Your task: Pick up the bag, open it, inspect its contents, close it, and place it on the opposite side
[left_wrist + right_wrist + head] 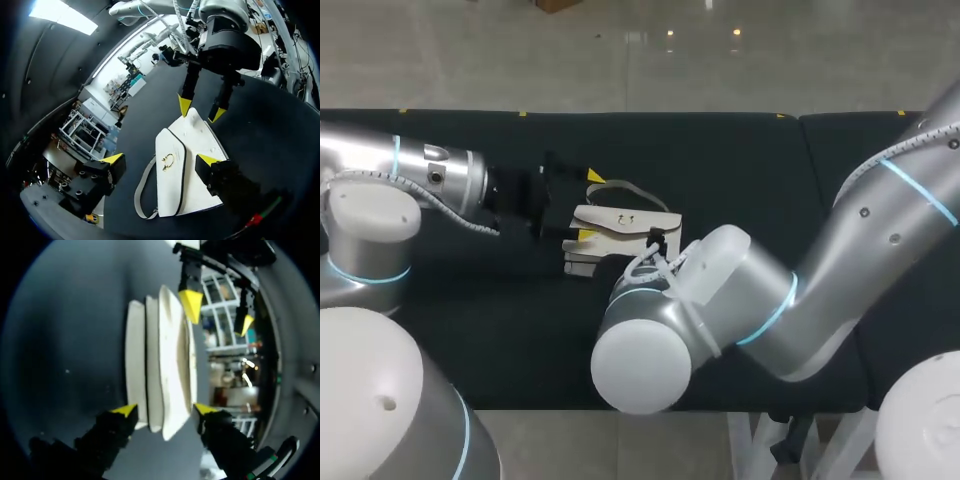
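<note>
**A:** Yellow tips on the left gripper (160, 159) are spread wide, nothing clamped. One tip sits against the white bag (172, 187). The other is off to the side, clear of it, out past the strap (141, 192).

**B:** So where's the bag from there?

**A:** Right in the gap and running straight ahead, lying on the black table (770, 170) with the clasp (168, 161) facing up. Its long axis points from the left gripper to the right gripper (165, 410), which is at the far end.

**B:** Has the right one got hold?

**A:** No, it's opening. It's at that end with the bag's layered edge right in front of it, but contact isn't clear.

**B:** Which arm's nearer?

**A:** Neither really, there's one at each end. My guess is the pick-up comes down to closing across the bag's short side, not along its length.
</note>
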